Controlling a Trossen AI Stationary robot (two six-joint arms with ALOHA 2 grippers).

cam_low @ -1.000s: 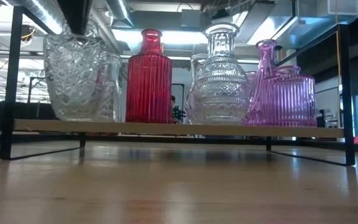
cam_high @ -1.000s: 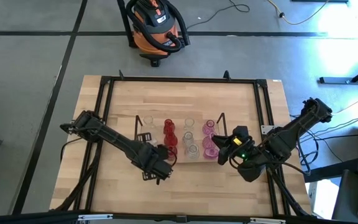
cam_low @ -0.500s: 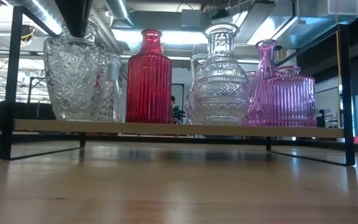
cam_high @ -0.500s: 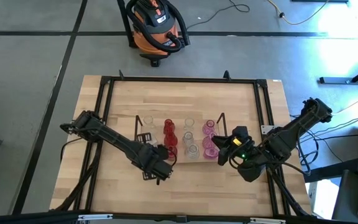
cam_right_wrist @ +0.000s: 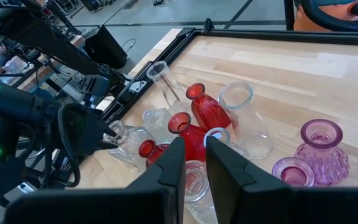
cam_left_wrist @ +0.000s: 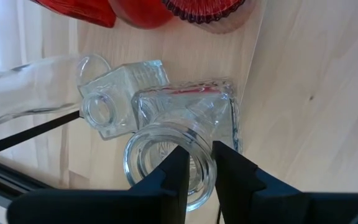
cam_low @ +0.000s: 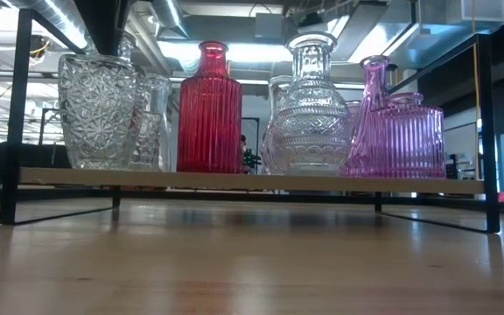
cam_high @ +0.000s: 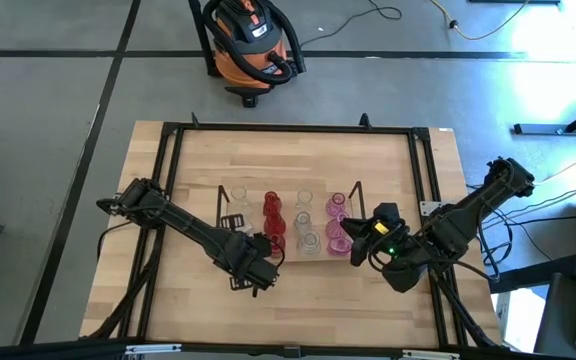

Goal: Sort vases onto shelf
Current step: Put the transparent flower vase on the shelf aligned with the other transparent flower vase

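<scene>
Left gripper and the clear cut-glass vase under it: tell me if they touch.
Touching. In the left wrist view the left gripper has its jaws straddling the rim of the clear cut-glass vase, one inside the mouth and one outside, with no gap showing.

Two dark, jointed arms with black cabling; the right arm (cam_high: 438, 235) shows a small green light near its wrist.

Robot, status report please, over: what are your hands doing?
Left hand at clear cut-glass vase rim, on wooden shelf. Right hand idle beside pink ribbed glass vases. Nothing blocking.

Ribbed red vase (cam_low: 209, 112), perhaps ribbed pink jar (cam_low: 407, 136)
</scene>
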